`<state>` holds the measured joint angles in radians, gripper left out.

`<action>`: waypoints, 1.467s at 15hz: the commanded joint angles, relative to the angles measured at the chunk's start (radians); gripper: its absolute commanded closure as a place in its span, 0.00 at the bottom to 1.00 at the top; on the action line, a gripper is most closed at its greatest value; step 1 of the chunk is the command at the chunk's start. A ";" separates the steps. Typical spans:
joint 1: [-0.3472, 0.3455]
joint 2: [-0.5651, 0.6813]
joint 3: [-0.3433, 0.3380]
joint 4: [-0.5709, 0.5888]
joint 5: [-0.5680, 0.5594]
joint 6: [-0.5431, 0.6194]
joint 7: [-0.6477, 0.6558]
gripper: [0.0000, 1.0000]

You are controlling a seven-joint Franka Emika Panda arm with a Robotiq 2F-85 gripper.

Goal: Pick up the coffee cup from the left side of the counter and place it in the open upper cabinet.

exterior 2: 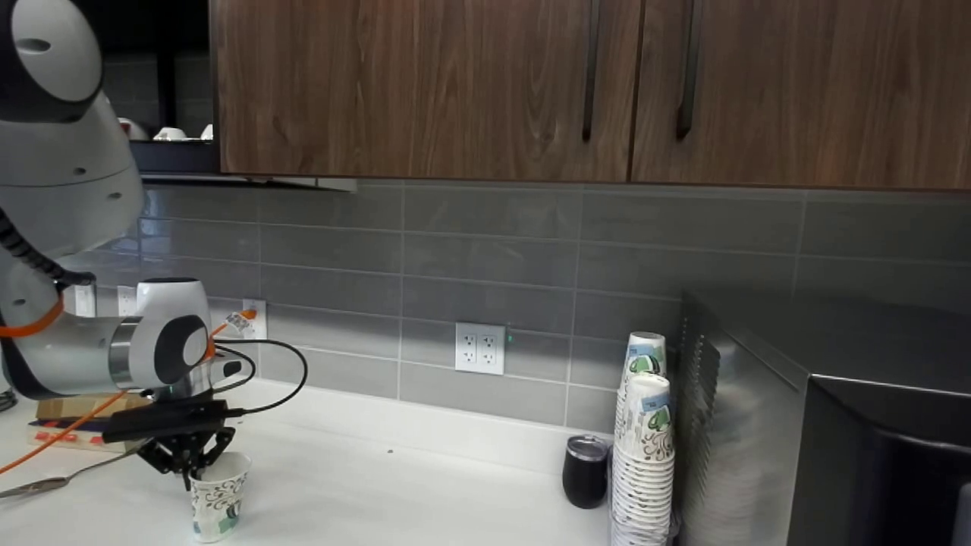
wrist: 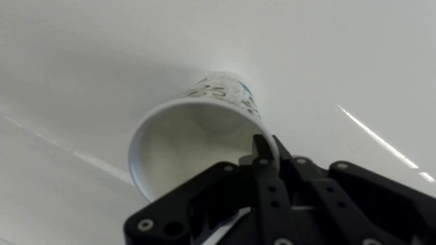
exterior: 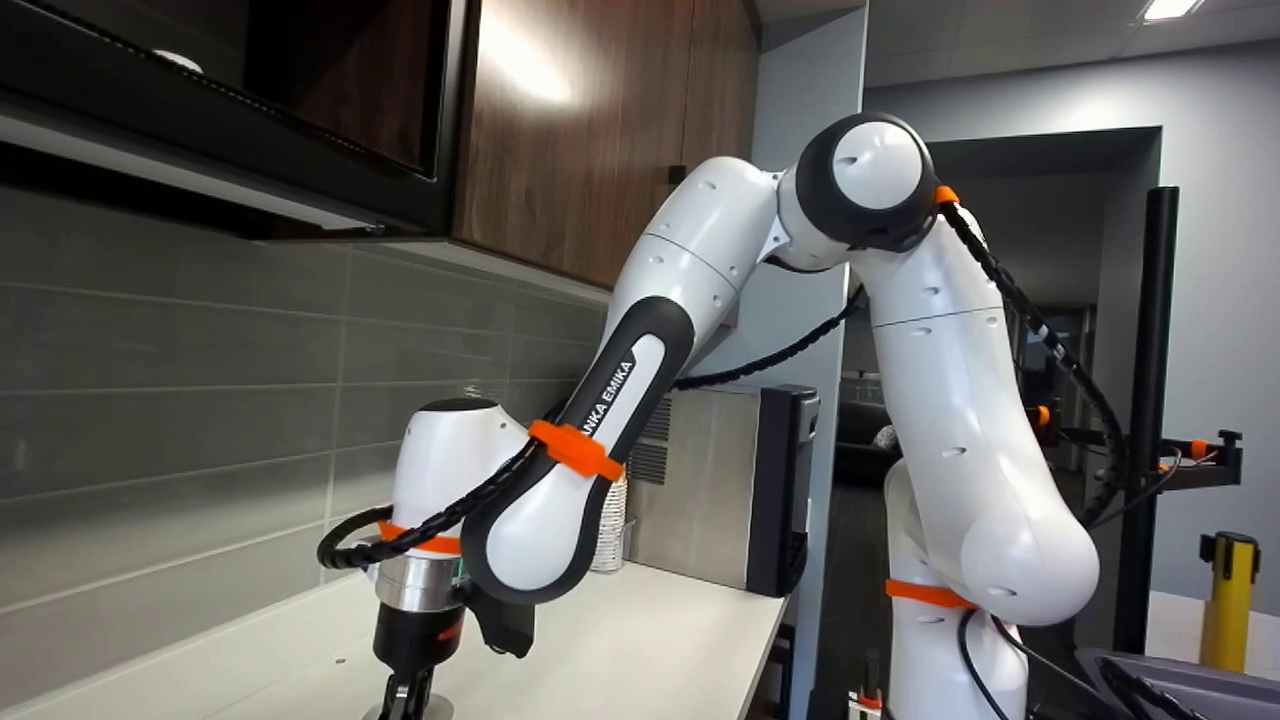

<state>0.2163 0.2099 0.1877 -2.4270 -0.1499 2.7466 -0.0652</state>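
The coffee cup [exterior 2: 218, 497], white with a green and teal print, stands about upright at the left of the counter [exterior 2: 425, 493] in an exterior view. In the wrist view I look down into the cup [wrist: 201, 136]. My gripper [wrist: 268, 144] is shut on its rim, one finger inside and one outside. The gripper also shows in both exterior views [exterior: 405, 695] [exterior 2: 193, 470]. The cup's base touches the counter. The open upper cabinet [exterior: 345, 75] has a dark inside; its shelf edge [exterior 2: 178, 157] holds small white items.
A stack of paper cups [exterior 2: 642, 493] and a black tumbler [exterior 2: 584, 472] stand beside a steel appliance [exterior 2: 758, 379]. A box [exterior 2: 91, 409] and a utensil [exterior 2: 45, 485] lie behind the gripper. Closed wood doors [exterior 2: 425, 91] hang right of the open cabinet.
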 commanded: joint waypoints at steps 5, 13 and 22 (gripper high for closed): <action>0.076 -0.352 0.052 -0.145 -0.121 -0.352 0.223 0.99; 0.199 -0.729 0.215 -0.166 -0.031 -0.676 0.224 0.99; 0.308 -0.971 0.234 0.174 0.101 -1.098 0.153 0.99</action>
<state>0.5315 -0.7280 0.4220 -2.3950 -0.0958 1.7722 0.1318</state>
